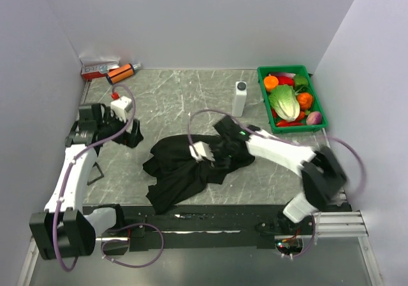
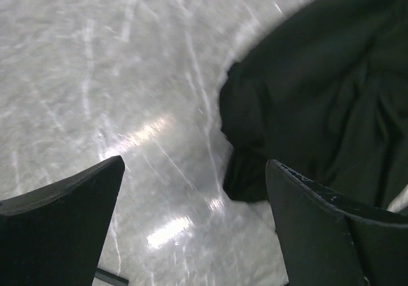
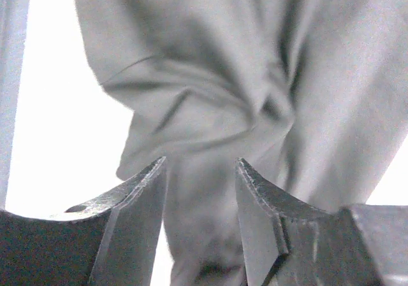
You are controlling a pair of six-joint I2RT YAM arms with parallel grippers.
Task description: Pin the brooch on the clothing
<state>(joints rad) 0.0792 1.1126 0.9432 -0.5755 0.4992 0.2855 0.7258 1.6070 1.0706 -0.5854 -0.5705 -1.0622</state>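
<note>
**gearhead_42:** Quick rundown, biggest stuff first. The grey marbled tabletop (image 1: 178, 95) carries everything. The clothing (image 1: 182, 171) is a black heap, crumpled and bunched near the middle and trailing toward the near edge.

**pinfan:** What's the green thing on the right?

**gearhead_42:** A green bin (image 1: 282, 68) at the back right, full of vegetables, with a pale cabbage (image 1: 284, 102) in the middle. Just left of it a white bottle (image 1: 240, 99) stands upright, well apart from the shirt. Back left corner has a red box (image 1: 99, 69) with an orange bottle (image 1: 122, 73) lying beside it.

**pinfan:** And the arms?

**gearhead_42:** The left pincer (image 2: 194, 160) is spread wide over bare tabletop, and the shirt's edge is off to one side, not touching it. The right pincer (image 3: 201, 165) is above the heap. Its fingers (image 3: 137, 190) stand partway apart with folded fabric below them. It's not actually pinching the cloth, just sitting above it. The wrist view is washed out, so the black shirt looks grey there.
</note>
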